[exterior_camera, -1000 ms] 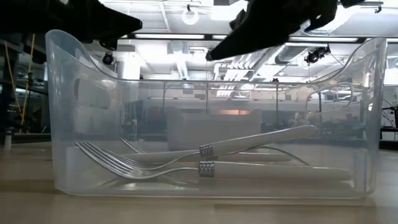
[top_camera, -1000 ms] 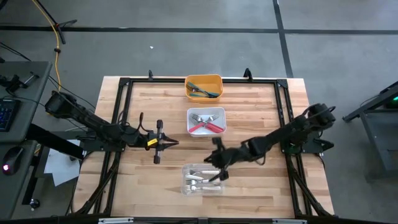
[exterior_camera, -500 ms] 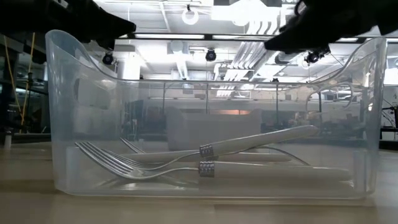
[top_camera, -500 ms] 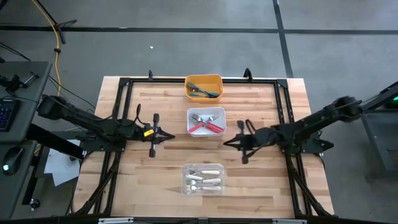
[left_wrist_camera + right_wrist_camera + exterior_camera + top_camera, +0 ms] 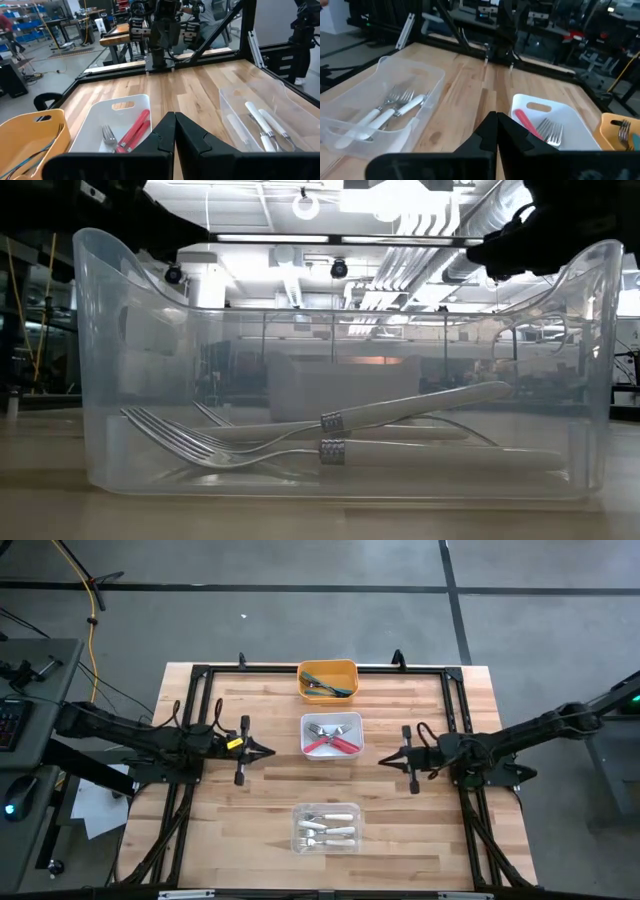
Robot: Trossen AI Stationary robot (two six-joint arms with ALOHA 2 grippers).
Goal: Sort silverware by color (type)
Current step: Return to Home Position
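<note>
The silverware lies sorted in three bins down the middle of the table. Teal-handled forks (image 5: 330, 688) lie in the orange bin (image 5: 328, 668), pink-red-handled forks (image 5: 333, 745) in the white bin (image 5: 310, 723), and white-handled forks (image 5: 322, 828) in the clear bin (image 5: 326, 810). My left gripper (image 5: 268, 750) hovers left of the white bin, shut and empty; its fingers (image 5: 175, 120) meet in its wrist view. My right gripper (image 5: 383, 759) hovers right of the white bin, also shut and empty (image 5: 496, 117).
A black frame (image 5: 200, 675) runs around the wooden table's edges. Bare wood (image 5: 250, 810) lies on both sides of the bin column. In the low view the clear bin (image 5: 120, 430) fills the picture, with white-handled forks (image 5: 420, 450) piled in it.
My right gripper has risen from above the clear bin and drawn back toward the table's right and far side, ending beside the white bin. My left gripper has pulled back a little toward the left and far edge. The forks and bins have stayed put.
</note>
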